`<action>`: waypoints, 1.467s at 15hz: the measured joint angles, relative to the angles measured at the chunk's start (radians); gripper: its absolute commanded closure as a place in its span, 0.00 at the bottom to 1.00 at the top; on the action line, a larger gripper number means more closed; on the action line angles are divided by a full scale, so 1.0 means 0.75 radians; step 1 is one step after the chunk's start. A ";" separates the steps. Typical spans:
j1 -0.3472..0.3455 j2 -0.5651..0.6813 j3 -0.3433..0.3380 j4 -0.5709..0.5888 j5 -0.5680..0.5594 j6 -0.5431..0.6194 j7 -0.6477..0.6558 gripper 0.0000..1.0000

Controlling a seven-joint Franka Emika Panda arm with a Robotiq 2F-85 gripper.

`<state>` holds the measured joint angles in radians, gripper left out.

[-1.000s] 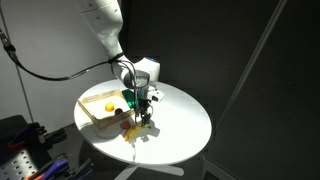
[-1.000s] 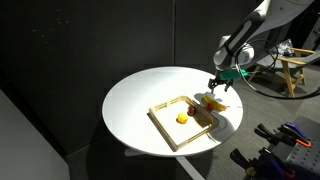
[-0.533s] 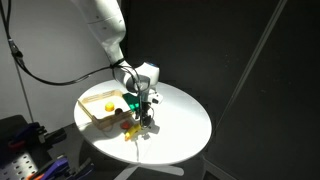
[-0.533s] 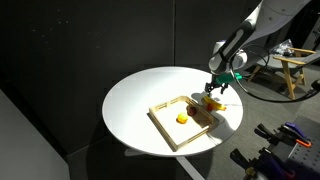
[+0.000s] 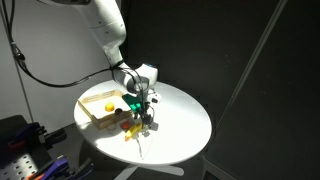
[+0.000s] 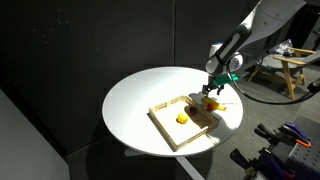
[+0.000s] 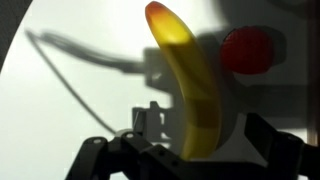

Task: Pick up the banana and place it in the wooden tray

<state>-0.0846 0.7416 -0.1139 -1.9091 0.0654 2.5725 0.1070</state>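
The banana (image 7: 190,90) is yellow and slightly curved, and it fills the middle of the wrist view. Its near end sits between my gripper's (image 7: 205,145) two dark fingers, which stand wide apart on either side of it. In both exterior views my gripper (image 5: 146,116) (image 6: 210,88) is low over the round white table, just off the tray's corner. The banana (image 5: 131,131) (image 6: 209,97) pokes out below it. The wooden tray (image 5: 90,112) (image 6: 165,130) is shallow and square and lies beside the gripper. A round yellow fruit (image 6: 181,118) (image 5: 108,106) lies inside it.
A small red round fruit (image 7: 247,50) (image 5: 125,124) lies on the table next to the banana's far end. The white round table (image 5: 180,120) (image 6: 140,100) has a near edge close by. A dark curtain stands behind, and equipment stands around the table.
In an exterior view my gripper has shifted slightly toward the tray, and the banana stays under it. The arm above has turned a little.
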 measured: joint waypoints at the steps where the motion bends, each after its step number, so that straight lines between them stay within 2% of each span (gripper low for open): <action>1: 0.000 0.006 0.000 0.005 -0.002 0.000 -0.005 0.00; 12: 0.001 0.081 -0.006 0.062 -0.036 0.000 -0.021 0.00; 13: 0.001 0.087 -0.007 0.067 -0.038 0.000 -0.021 0.25; 14: 0.001 0.093 -0.009 0.070 -0.039 0.000 -0.021 0.27; 15: 0.001 0.098 -0.010 0.072 -0.041 0.000 -0.021 0.34; 18: 0.002 0.110 -0.018 0.078 -0.042 -0.004 -0.021 0.62; 21: 0.017 0.115 -0.040 0.086 -0.042 -0.024 -0.013 0.84; 22: 0.024 0.115 -0.051 0.089 -0.043 -0.032 -0.009 0.84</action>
<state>-0.0665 0.8276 -0.1518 -1.8420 0.0332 2.5487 0.0999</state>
